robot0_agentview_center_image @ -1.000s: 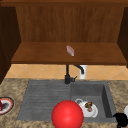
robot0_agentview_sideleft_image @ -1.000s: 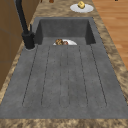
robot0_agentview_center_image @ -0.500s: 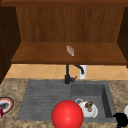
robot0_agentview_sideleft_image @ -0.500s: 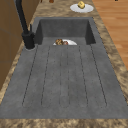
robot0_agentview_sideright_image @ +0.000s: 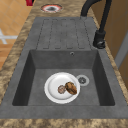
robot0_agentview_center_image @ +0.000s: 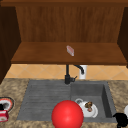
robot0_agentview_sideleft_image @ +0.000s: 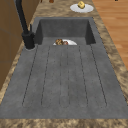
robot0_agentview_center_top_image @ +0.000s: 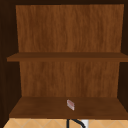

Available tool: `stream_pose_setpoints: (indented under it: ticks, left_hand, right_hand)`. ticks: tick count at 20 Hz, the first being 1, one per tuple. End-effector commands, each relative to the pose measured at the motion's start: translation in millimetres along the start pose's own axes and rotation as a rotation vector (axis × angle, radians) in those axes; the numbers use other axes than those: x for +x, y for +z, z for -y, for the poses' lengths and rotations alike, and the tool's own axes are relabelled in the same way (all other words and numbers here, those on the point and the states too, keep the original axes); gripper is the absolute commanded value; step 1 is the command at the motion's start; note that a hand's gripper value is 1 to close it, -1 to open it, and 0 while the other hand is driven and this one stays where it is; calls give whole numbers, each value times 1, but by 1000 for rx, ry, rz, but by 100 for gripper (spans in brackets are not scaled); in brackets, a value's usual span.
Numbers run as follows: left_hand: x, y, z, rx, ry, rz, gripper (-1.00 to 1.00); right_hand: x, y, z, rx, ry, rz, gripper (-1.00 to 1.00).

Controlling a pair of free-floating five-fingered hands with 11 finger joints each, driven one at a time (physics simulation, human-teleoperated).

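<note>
A white plate point(robot0_agentview_sideright_image: 62, 87) with two brown bits of food lies in the sink basin point(robot0_agentview_sideright_image: 37, 82); it is also in the front view, plate point(robot0_agentview_center_image: 91, 111). A big red ball point(robot0_agentview_center_image: 67, 115) shows at the sink's front edge. My right hand point(robot0_agentview_center_image: 121, 119) hangs low at the right, in front of the counter, beside a white plate point(robot0_agentview_center_image: 126, 110). At the left edge a dark shape, my left hand point(robot0_agentview_center_image: 1, 107), sits by a red-rimmed plate point(robot0_agentview_center_image: 6, 103) and a red object point(robot0_agentview_center_image: 3, 115).
A black faucet point(robot0_agentview_center_image: 67, 75) stands behind the sink, between the grooved drainboard point(robot0_agentview_sideleft_image: 65, 77) and the basin. A small pink-grey block point(robot0_agentview_center_image: 70, 50) lies on the lower wooden shelf point(robot0_agentview_center_top_image: 37, 107). A plate with a yellow item point(robot0_agentview_sideleft_image: 81, 6) rests on the far counter.
</note>
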Motion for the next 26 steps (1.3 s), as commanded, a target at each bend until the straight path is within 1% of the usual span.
stream_pose_setpoints:
  ticks: [1, 2, 5, 8, 10, 13, 15, 17, 18, 20, 23, 26]
  left_hand:
    - [-8, -10, 11, -6, -63, -15, 100]
    - [-11, -10, 15, -1, -69, -9, 100]
    - [-21, -7, 31, -6, -99, -1, 100]
    - [-31, -4, 45, -11, -132, 3, 100]
    - [-36, -4, 55, -15, -161, 5, 100]
    - [-46, -2, 67, -20, -194, 7, 100]
    - [-53, 1, 73, -22, -208, 7, 100]
    - [-57, -1, 63, -23, -184, -12, 100]
    - [-54, -3, 58, -25, -171, -19, 100]
    - [-57, -4, 54, -32, -135, -24, 100]
    - [-62, -4, 50, -30, -118, -32, 100]
    - [-64, -4, 49, -34, -115, -45, 100]
  right_hand:
    - [0, 0, 0, 0, 0, 0, 0]
    - [0, 0, 0, 0, 0, 0, 0]
    - [0, 0, 0, 0, 0, 0, 0]
    - [0, 0, 0, 0, 0, 0, 0]
    - [0, 0, 0, 0, 0, 0, 0]
    - [0, 0, 0, 0, 0, 0, 0]
    - [0, 0, 0, 0, 0, 0, 0]
    - [0, 0, 0, 0, 0, 0, 0]
    - [0, 0, 0, 0, 0, 0, 0]
    - [0, 0, 0, 0, 0, 0, 0]
    - [0, 0, 0, 0, 0, 0, 0]
    - [0, 0, 0, 0, 0, 0, 0]
